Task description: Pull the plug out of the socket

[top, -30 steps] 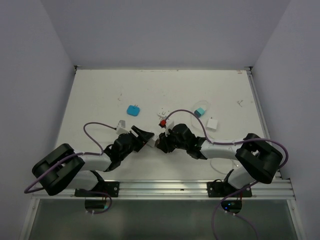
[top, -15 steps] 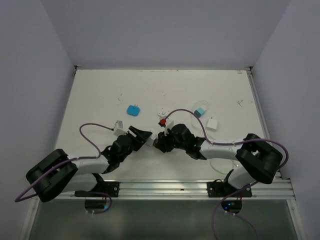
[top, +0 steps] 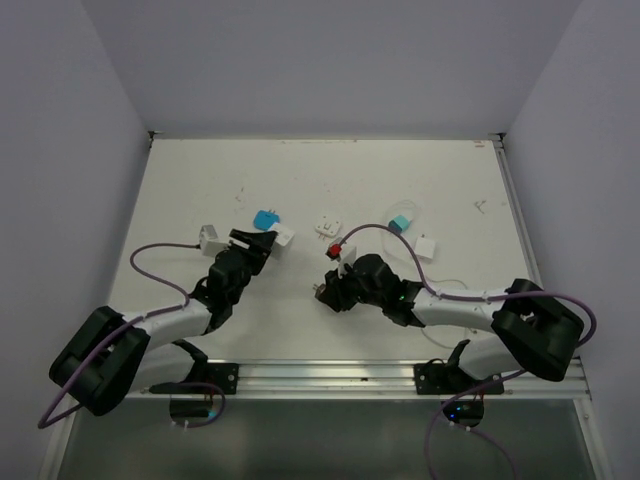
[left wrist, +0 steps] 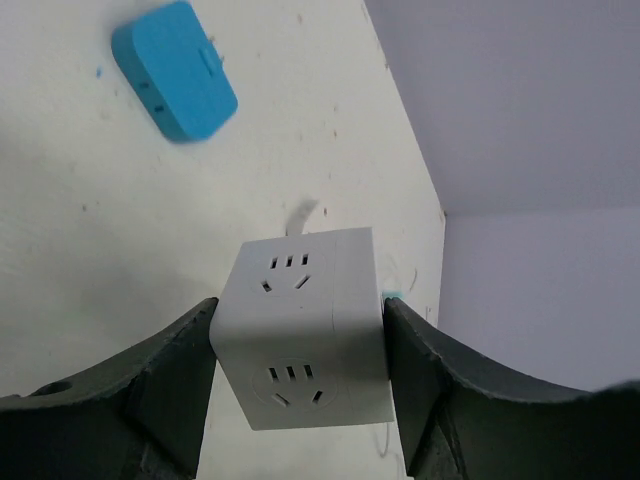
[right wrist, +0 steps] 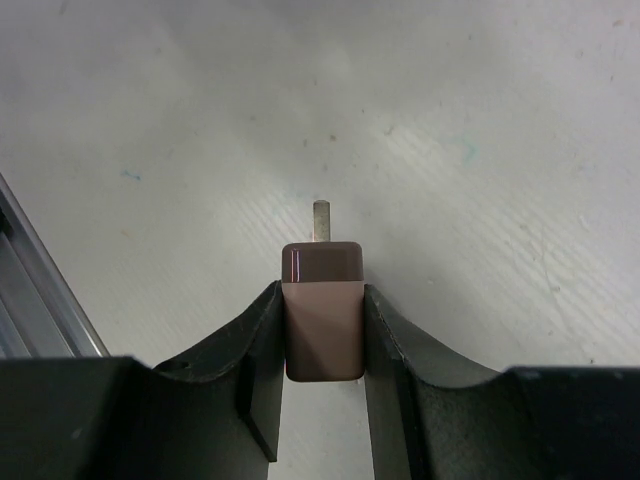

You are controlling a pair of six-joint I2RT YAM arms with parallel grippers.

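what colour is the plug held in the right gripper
Brownish mauve, darker at its pronged end; the plug shows best in the right wrist view.

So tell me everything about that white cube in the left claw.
The socket is a glossy white plastic cube with rounded edges. Two faces show, each with a cluster of slot holes. It sits tilted, pinched on opposite sides by the dark left gripper. A blue block lies beyond it on the table.
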